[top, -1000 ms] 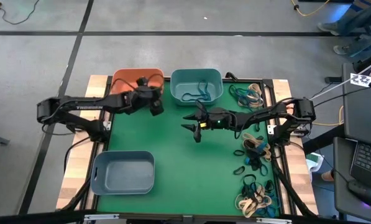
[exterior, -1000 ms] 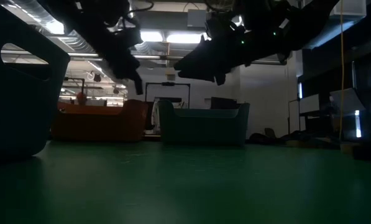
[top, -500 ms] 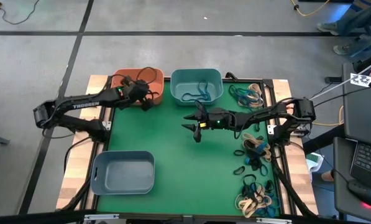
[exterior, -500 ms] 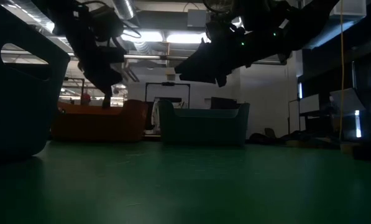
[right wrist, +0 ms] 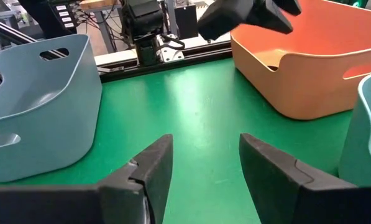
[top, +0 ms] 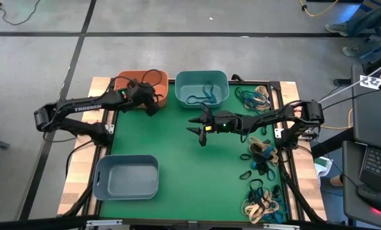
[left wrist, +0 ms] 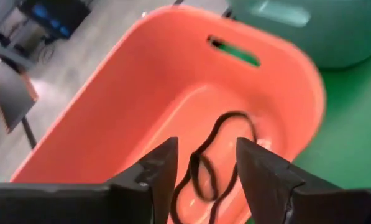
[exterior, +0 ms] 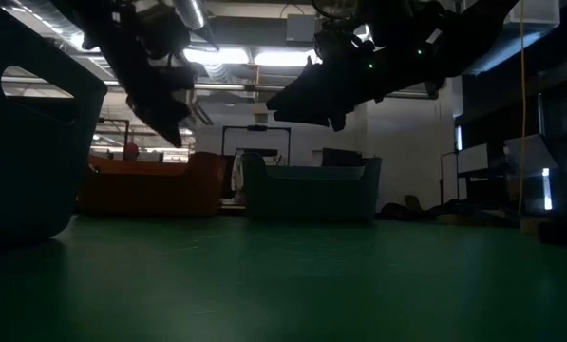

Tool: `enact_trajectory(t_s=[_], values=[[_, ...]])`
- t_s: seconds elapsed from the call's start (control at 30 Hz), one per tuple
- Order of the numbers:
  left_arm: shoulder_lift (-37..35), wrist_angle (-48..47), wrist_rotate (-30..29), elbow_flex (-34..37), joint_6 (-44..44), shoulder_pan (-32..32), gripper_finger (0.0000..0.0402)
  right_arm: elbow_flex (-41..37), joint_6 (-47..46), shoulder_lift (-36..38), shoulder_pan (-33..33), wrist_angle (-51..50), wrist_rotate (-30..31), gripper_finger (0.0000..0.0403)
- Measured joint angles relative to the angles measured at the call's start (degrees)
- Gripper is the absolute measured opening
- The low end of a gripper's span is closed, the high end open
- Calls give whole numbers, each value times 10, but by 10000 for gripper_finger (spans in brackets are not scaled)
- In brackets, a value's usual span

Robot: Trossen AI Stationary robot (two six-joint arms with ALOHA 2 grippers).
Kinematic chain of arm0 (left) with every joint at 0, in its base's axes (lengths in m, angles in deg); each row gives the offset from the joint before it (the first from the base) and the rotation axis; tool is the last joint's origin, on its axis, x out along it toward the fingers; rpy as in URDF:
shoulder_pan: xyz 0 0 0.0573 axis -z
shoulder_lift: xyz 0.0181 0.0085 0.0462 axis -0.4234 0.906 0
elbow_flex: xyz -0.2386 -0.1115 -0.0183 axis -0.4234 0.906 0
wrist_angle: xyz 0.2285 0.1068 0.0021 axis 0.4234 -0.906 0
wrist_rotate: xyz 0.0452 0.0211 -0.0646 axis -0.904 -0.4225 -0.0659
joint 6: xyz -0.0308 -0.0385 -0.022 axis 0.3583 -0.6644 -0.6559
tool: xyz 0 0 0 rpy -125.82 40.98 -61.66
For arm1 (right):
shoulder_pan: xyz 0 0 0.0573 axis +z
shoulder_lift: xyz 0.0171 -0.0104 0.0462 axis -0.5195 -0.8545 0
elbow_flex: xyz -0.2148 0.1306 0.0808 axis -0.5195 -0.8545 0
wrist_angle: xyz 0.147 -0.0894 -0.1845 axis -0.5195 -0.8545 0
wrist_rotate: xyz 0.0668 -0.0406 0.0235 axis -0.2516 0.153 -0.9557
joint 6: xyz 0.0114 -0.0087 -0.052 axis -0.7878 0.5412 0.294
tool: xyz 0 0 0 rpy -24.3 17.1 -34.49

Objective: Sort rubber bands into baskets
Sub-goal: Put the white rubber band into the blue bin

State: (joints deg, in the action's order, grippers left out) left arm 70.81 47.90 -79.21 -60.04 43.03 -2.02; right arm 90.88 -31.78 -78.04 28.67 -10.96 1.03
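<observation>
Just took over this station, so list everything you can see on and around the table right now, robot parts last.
orange basket: one, orange, far left corner of the mat.
black rubber band: one, black, inside the orange basket, between the left gripper's fingers but loose.
teal basket: one, teal, far edge, beside the orange one.
blue-teal bands: a few, inside the teal basket.
grey-blue basket: one, near left corner.
loose rubber bands: many, black, teal and tan, along the mat's right edge.
green mat: one, covers the table.
laptop: one, dark, right of the table.
left gripper: over the orange basket, open.
right gripper: mid-mat, open, empty.
</observation>
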Motion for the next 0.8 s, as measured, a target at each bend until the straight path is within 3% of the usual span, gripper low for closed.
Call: enact_trajectory(t_s=[0.3,0.53,0.8], values=[[-14,4,0,-13,44,55,162,1,18,25,0,-33,-6,186],[-16,5,0,-13,56,72,162,1,21,133,0,-214,-6,186],[-16,4,0,-13,47,73,162,1,-59,283,0,-480,-14,186]])
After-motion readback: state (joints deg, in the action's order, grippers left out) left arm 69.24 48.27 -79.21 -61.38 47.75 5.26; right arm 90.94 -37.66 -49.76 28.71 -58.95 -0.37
